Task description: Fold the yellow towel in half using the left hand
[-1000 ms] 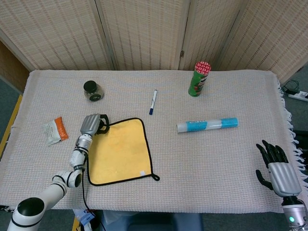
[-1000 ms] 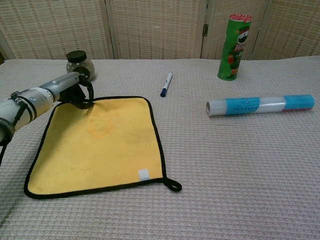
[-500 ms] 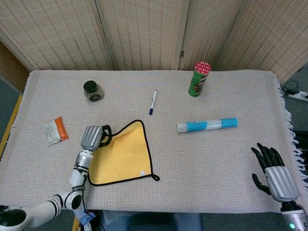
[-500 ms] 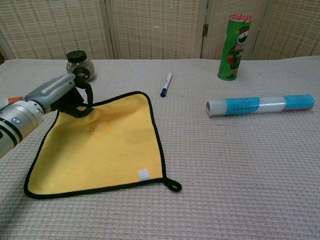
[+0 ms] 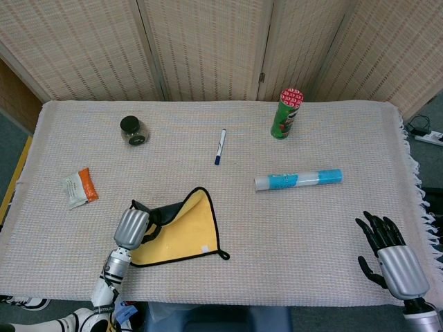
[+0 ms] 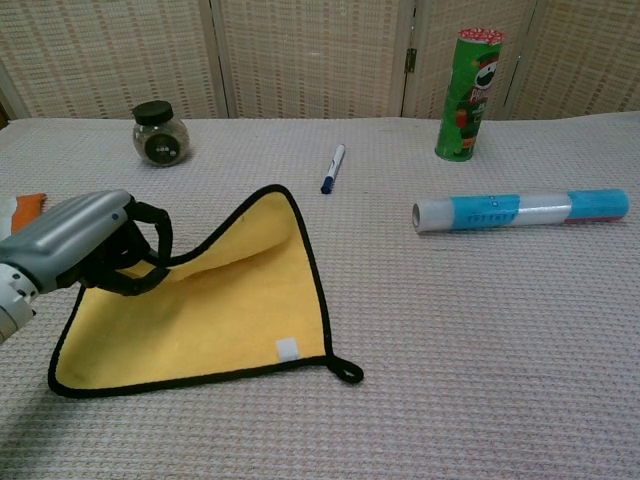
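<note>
Since the earlier frame, the yellow towel's far corner is being drawn nearward, pinched by the left hand, for folding, while the right hand is being kept idle, fingers spread.

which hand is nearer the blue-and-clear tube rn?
Right. The right hand sits open at the table's near right edge, below and right of the tube. The left hand grips the yellow towel, farther off on its other side.

From my chest camera, the left hand runs off the frame's left edge, its fingertips in plain view at the yellow towel corner. The orange packet shows only a sliver there. Overhead, the right hand is cropped at its wrist.
</note>
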